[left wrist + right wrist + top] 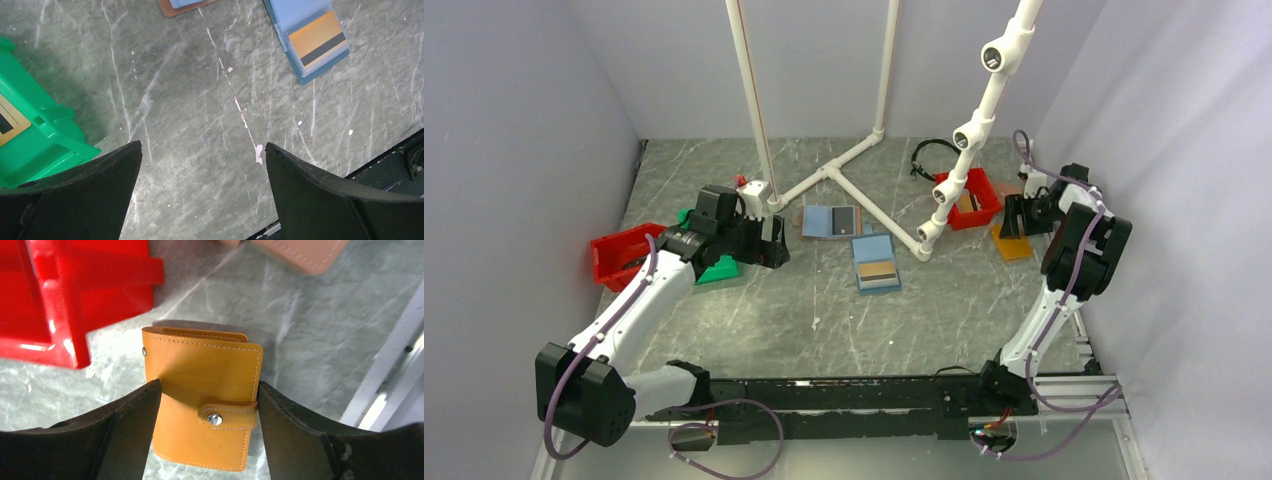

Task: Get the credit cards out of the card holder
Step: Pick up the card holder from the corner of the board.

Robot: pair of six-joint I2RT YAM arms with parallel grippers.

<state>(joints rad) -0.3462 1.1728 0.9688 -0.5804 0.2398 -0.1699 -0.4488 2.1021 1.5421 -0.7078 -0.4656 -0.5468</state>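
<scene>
Grey marbled table [824,320] under everything. White pipe frame [874,212] across the far half, uprights running out of shot.

Left arm [624,320] stretched forward over the left side. Right arm [1049,310] folded up along the right wall, wrist aimed down at the far right corner.

Red bin [619,255] at the left edge, green bin [45,135] just beside it. Second red bin [75,300] far right, by the foot of the slanted pipe.

Left gripper [202,150] over bare table next to the green bin. Jaws spread wide, nothing between them.

Right gripper [207,390] down over the card holder [200,365], one finger at each side edge. Can't tell if clamping or just straddling.

Two opened blue holders mid-table by the pipes:
- dark-card holder [829,220], brown rim showing in the left wrist view
- tan-card holder [310,35] nearer the arms, the orange-tan card showing a black stripe

Card holder at the far right of the table, just beside the second red bin. Orange-brown, pale stitching, folded shut. Resting on the surface or slightly lifted: unclear.

Salmon wallet [300,252] just beyond it, cut off by the frame edge.

Strap [227,415] wrapped over the card holder's right edge, fastened with a metal snap [215,419]. Second small stud near its upper left corner.
</scene>
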